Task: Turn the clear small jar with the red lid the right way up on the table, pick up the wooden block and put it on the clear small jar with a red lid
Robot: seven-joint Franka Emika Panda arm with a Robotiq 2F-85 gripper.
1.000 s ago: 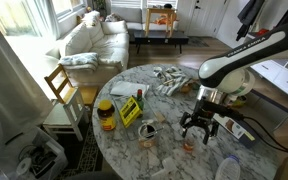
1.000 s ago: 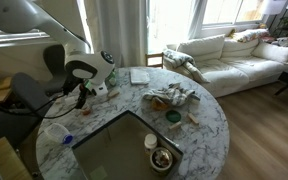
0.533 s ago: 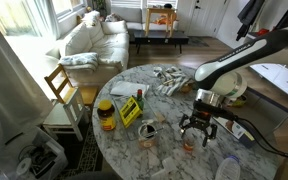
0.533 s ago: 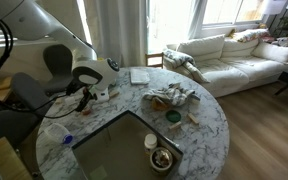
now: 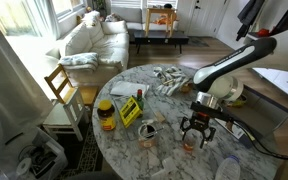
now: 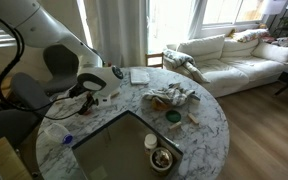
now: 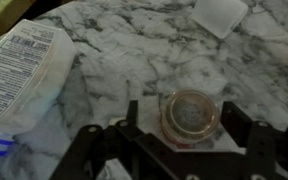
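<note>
The jar [image 7: 191,117] is seen resting on the marble counter [image 7: 134,45], beside a printed plastic bottle [image 7: 24,70]. The gripper [image 7: 189,128] is spread wide around it, with one finger set at each side and neither seen to touch it.

The bench [image 7: 134,50] is white with grey marble veins. The clear small jar [image 7: 191,115] has a red-orange lid. The jaws are black. The bigger jar [image 5: 106,115] has a yellow lid and dark contents.
</note>
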